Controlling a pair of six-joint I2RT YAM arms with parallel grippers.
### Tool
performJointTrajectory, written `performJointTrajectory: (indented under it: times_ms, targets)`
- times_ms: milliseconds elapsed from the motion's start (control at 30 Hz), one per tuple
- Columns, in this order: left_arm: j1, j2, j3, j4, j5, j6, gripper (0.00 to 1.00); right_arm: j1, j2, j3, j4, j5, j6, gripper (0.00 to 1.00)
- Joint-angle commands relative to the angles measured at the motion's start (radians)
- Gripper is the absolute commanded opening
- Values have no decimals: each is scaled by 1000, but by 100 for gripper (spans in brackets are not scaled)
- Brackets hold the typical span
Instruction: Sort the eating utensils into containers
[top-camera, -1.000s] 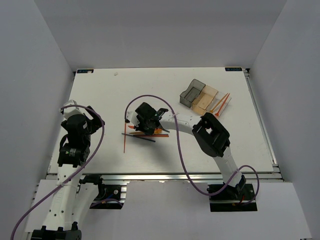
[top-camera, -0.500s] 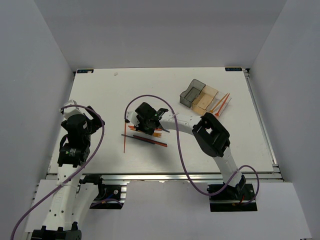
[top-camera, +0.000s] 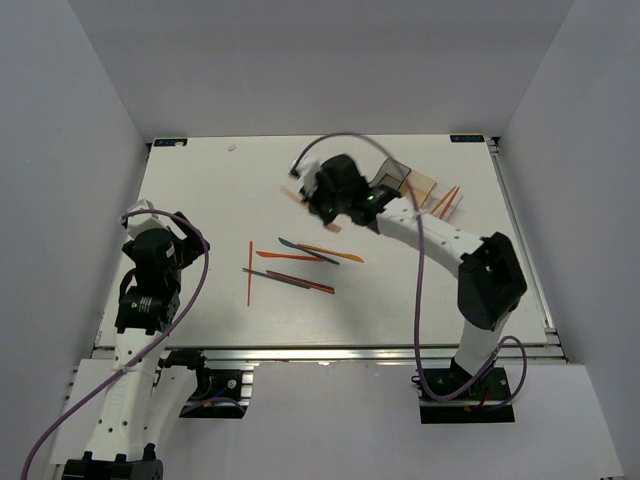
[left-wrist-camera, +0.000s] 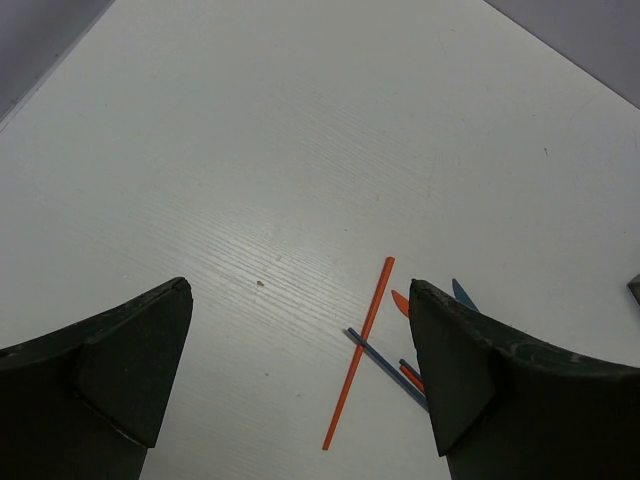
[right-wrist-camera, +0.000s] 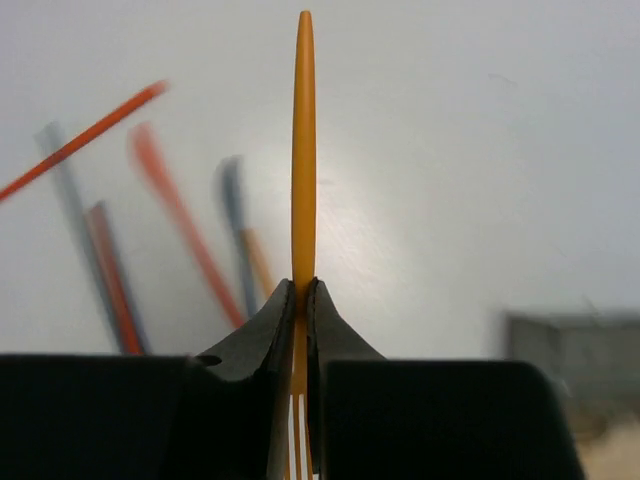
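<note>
One orange utensil (right-wrist-camera: 303, 150) clamped in R hand (right-wrist-camera: 301, 292), sticking straight out past tips; L hand (left-wrist-camera: 300, 290) wide open.

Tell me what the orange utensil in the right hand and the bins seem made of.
Orange utensil: probably plastic, smooth and slightly glossy, with an even colour and a very thin edge where the right hand pinches it. Bins: likely translucent plastic, one smoky dark and one amber. The amber one looks pale and see-through.
</note>
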Motion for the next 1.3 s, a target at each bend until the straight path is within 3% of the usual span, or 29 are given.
performJointTrajectory:
  times_ms: [0, 67, 100, 200, 367, 700, 833, 1267]
  targets:
    - [-5, 1, 0, 7, 10, 5, 98, -202, -40, -6, 105, 366, 343, 0]
    - [-3, 3, 0, 8, 11, 5, 98, -353, -13, 60, -25, 480, 577, 0]
    - [-5, 1, 0, 7, 13, 5, 98, -400, -8, 69, -46, 518, 617, 0]
    - [-5, 1, -2, 8, 13, 7, 98, -506, -32, -1, 21, 663, 686, 0]
    - [-5, 10, 1, 10, 19, 7, 98, -596, -26, -44, 62, 759, 766, 0]
    - [-5, 12, 0, 8, 18, 7, 98, -630, 28, -103, 59, 787, 880, 0]
    - [-5, 15, 0, 10, 21, 7, 98, -632, -14, -196, 134, 752, 866, 0]
    - [-5, 6, -2, 10, 18, 7, 98, -630, -22, -253, 157, 682, 818, 0]
